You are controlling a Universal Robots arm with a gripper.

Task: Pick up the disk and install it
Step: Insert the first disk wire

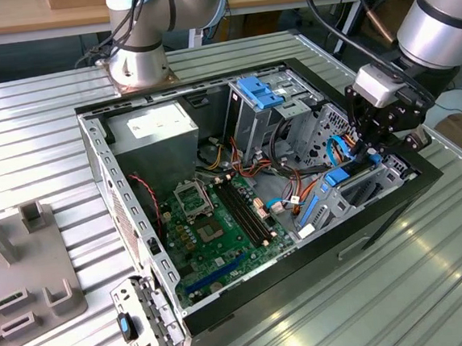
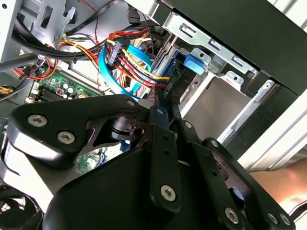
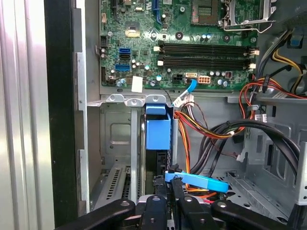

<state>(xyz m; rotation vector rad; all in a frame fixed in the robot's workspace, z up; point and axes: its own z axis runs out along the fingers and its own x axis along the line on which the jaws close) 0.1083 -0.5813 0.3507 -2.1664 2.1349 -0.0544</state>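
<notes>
The disk (image 3: 158,134) stands on edge in the metal drive bay at the front corner of the open computer case (image 1: 102,176). Its blue rail and end tab show in both wrist views, and its dark body (image 2: 178,81) runs down between the bay walls. My gripper (image 1: 372,151) hangs over that bay at the exterior view's right. Its black fingers (image 3: 173,191) are drawn together on the disk's near edge (image 2: 161,98). A thin blue cable (image 3: 196,181) crosses just beside the fingers.
Bundles of orange, yellow and black wires (image 2: 129,52) crowd the bay's side. The motherboard (image 1: 218,214), a power supply (image 1: 150,131) and a light-blue latch plate (image 1: 260,93) fill the case. A second arm's base (image 1: 136,64) stands behind; a grey fixture (image 1: 20,264) sits left.
</notes>
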